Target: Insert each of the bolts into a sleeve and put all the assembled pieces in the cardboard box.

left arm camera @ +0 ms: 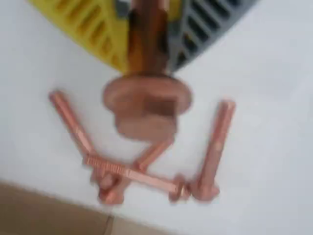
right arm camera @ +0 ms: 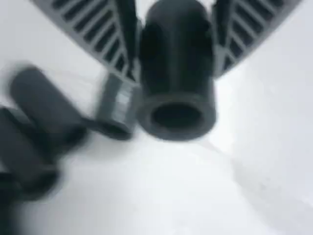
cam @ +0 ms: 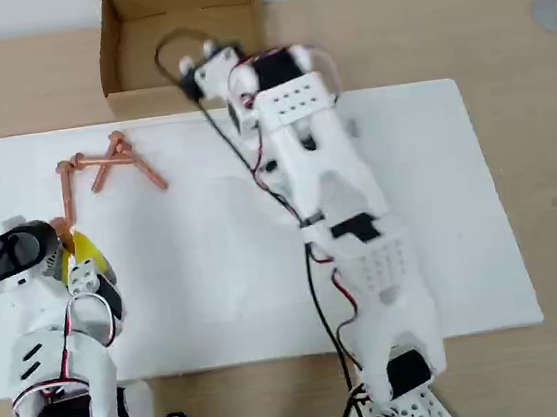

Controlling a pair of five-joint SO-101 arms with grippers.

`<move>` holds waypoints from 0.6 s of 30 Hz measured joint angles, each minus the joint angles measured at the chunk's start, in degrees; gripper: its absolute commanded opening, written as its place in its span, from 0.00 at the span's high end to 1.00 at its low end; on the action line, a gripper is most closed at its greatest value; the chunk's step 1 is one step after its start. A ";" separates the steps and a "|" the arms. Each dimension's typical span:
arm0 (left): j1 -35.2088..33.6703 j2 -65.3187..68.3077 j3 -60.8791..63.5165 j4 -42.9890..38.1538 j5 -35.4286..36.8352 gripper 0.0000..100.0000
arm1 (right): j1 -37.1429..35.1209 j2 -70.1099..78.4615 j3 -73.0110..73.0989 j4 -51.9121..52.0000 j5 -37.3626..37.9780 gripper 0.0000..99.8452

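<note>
My left gripper [left arm camera: 146,54] is shut on a copper bolt [left arm camera: 146,98], held by its shank between a yellow finger [left arm camera: 93,29] and a grey finger [left arm camera: 210,24], head outward. In the high view that bolt [cam: 62,229] hangs at the mat's left edge. Several loose copper bolts [cam: 113,167] lie in a heap just beyond it, also in the left wrist view [left arm camera: 132,171]. My right gripper [right arm camera: 176,58] is shut on a dark sleeve [right arm camera: 176,98], its open end facing out above the mat. Other dark sleeves [right arm camera: 44,112] lie close beside it. The cardboard box [cam: 111,46] stands open at the back.
A white mat [cam: 195,268] covers most of the wooden table. The right arm [cam: 324,163] stretches diagonally over the mat's middle, its far end near the box's front wall. Cables [cam: 253,161] trail beside it. The left arm's base [cam: 58,395] sits at the front left.
</note>
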 measured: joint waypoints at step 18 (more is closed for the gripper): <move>11.96 0.00 -12.31 -5.71 -2.46 0.99 | 0.18 -71.21 26.02 0.09 5.01 0.99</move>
